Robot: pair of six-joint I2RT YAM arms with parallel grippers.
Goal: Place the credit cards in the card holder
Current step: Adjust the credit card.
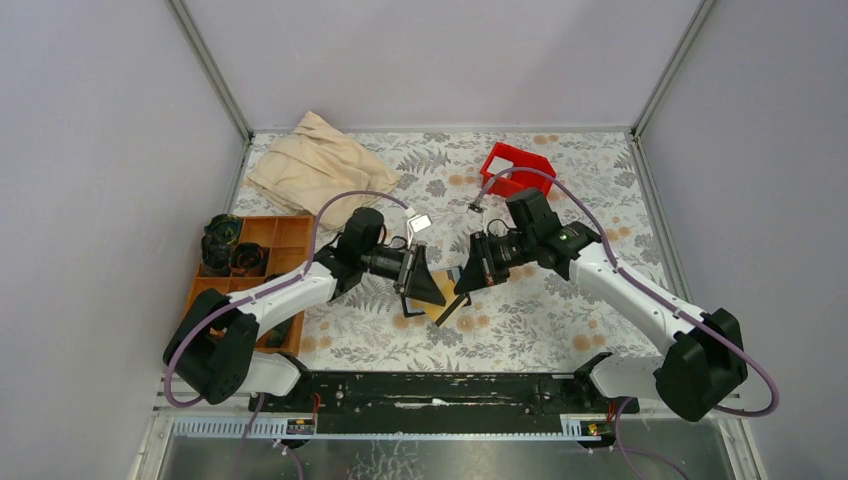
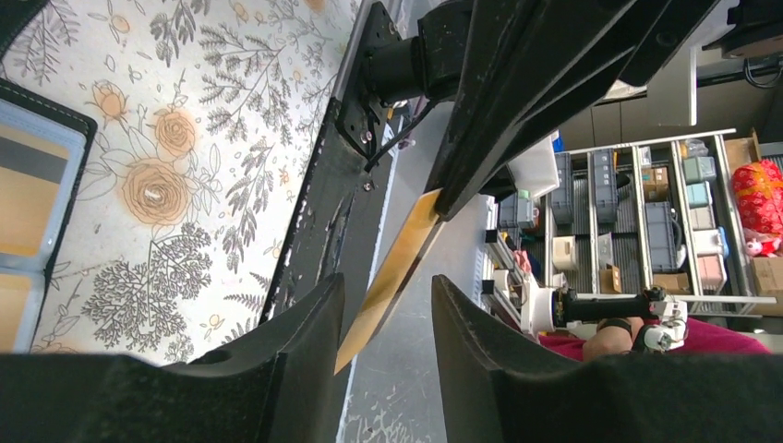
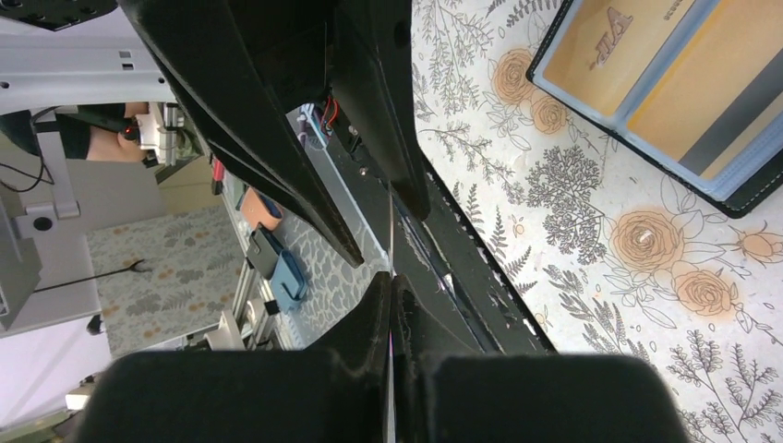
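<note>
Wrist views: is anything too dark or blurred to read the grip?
Left wrist: tan plastic card sharp and bright; left gripper's fingers dark, soft-edged. Right wrist: right gripper's fingers near-silhouettes, the card just a thin edge-on line.

left tool (image 2: 386, 309) ajar, right tool (image 3: 391, 300) clamped

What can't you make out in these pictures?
- Left wrist view: the tan card is steeply tilted, so its face is unreadable.
- Right wrist view: the card holder is cut off by the picture's edges.
- Top view: the left gripper and right gripper cover most of it.
- Top view: things in the brown tray are too small.
</note>
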